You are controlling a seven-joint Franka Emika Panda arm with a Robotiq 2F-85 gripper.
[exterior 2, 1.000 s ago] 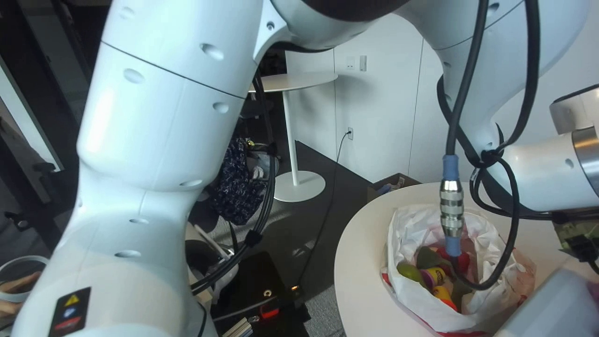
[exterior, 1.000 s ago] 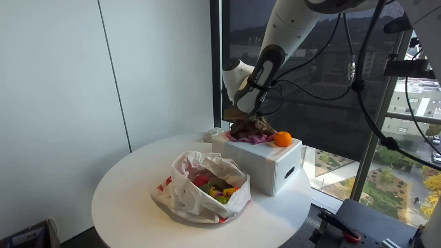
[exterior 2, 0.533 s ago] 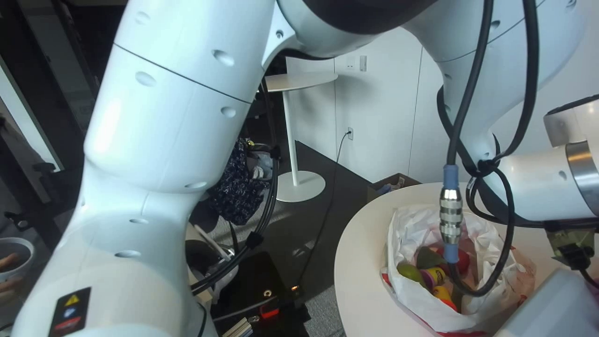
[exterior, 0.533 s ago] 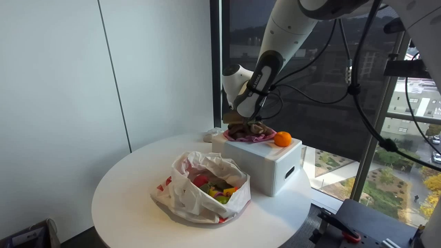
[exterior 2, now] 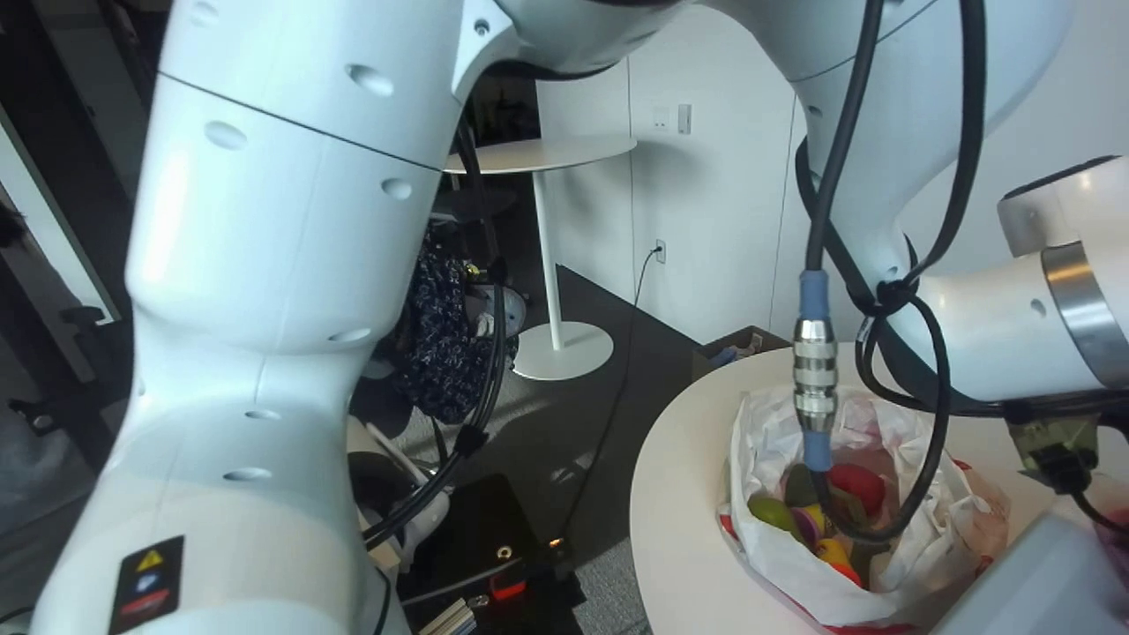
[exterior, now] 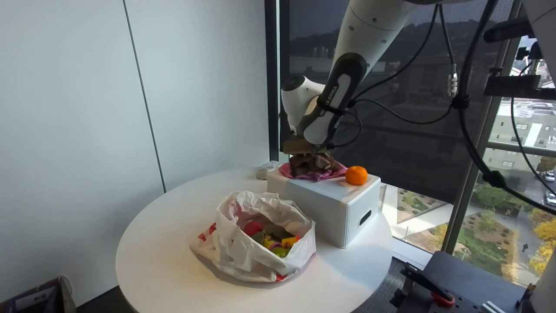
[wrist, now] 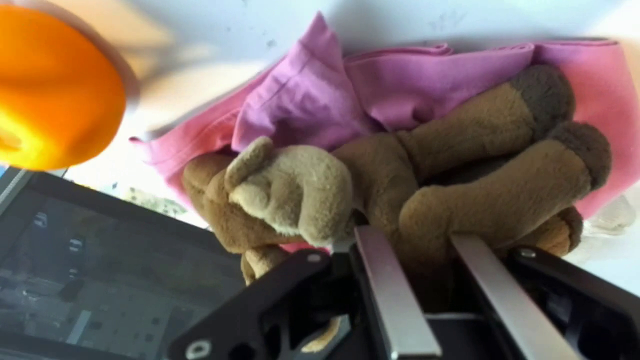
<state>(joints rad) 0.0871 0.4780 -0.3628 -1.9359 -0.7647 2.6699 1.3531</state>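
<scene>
A brown plush toy (wrist: pixel 380 175) with darker-tipped limbs lies across a pink cloth (wrist: pixel 420 75) in the wrist view. My gripper (wrist: pixel 417 236) is shut on the toy, with brown plush bunched between its two metal fingers (wrist: pixel 397 295). A paler tan part of the toy bulges out beside the left finger. In an exterior view the toy (exterior: pixel 312 164) sits low under the wrist, on or barely above the cloth; whether it has left the cloth I cannot tell. The fingertips are hidden in that view. An orange (wrist: pixel 55 90) rests beside the cloth.
Cloth and orange (exterior: pixel 356 175) sit on a white box (exterior: pixel 317 208) on a round white table (exterior: pixel 160 243). An open white plastic bag (exterior: pixel 243 256) holding several colourful items stands in front of the box. Clear crumpled plastic (exterior: pixel 268 169) lies behind it. The window is close on one side.
The arm dipped a little half a second ago and has since risen again. My jaws have closed on the toy, which now looks more bunched. Orange, box and bag have stayed put.
</scene>
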